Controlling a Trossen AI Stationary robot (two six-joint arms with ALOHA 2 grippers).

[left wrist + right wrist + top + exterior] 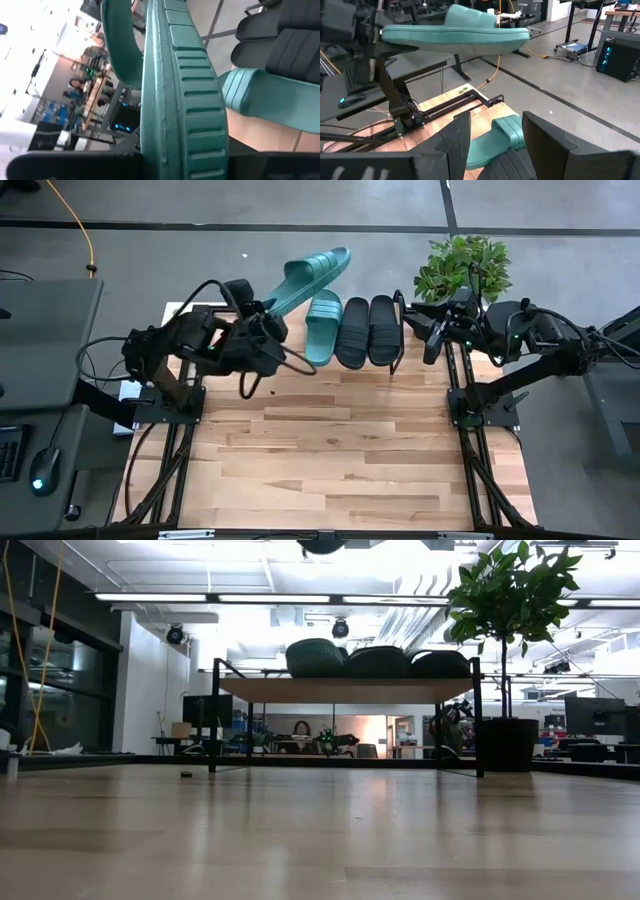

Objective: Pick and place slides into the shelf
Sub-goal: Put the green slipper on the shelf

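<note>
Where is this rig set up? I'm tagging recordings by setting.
Probably an open-plan office or lab: ceiling strip lights, desks with monitors, a person seated at a far desk, and a potted plant beside the table.

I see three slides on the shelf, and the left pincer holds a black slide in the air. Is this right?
Not quite: the slide held by the left pincer is teal green, not black, as the high view shows. Three slides do lie on the shelf.

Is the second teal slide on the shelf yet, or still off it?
Off it. The left gripper holds the second teal slide raised, left of the teal slide already lying on the shelf.
</note>
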